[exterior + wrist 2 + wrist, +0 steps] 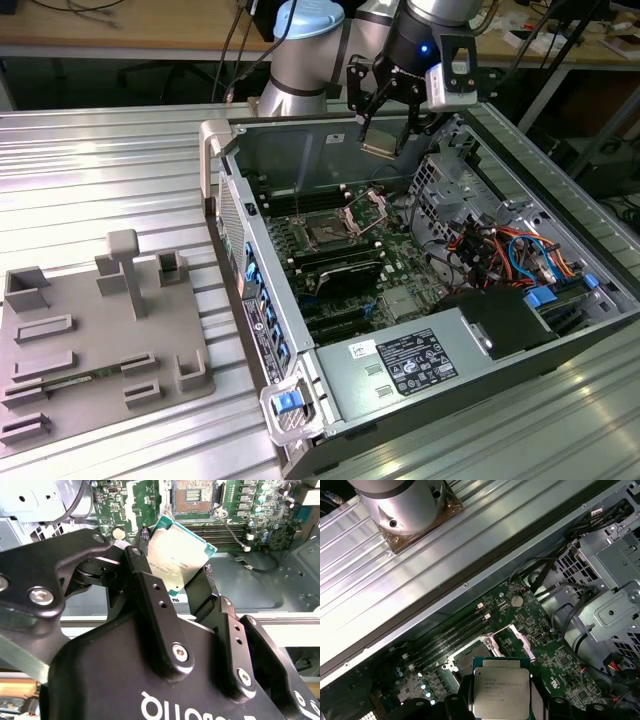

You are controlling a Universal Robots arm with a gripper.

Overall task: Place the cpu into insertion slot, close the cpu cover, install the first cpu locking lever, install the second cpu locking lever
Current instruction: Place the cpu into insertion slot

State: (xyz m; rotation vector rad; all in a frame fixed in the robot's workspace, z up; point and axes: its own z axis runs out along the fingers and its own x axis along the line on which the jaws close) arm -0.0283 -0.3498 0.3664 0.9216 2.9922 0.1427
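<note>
Hanging over the open computer case [420,330] in the exterior view, the gripper [383,142] has its jaws clenched on the cpu [380,150]. The chip is in the air above the motherboard [400,275], not in the insertion slot [325,232]. The cpu cover [366,208] stands raised at the slot's edge on the exterior view's right. The locking levers are too small to make out there, and the chip itself is a small pale sliver between dark fingers.

In the second wrist view the cpu [177,557] is tilted with its dull metal top toward the camera. It is pinched at 2 opposite sides by the black fingers [150,595], which hide its nearer edge. The insertion slot [195,497] lies beyond it, cut off by the picture's edge.

In the first wrist view the cpu [500,690] appears square-on and is cut off at the frame's edge. It covers part of the insertion slot [470,664], while the open cpu cover [516,641] rises just beside it.

The exterior view also takes in a grey fixture tray [100,340], well apart from the case on the exterior view's left, on the ribbed metal desk [120,170]. The first wrist view gives the arm's base [405,505] standing on that desk outside the case wall.
</note>
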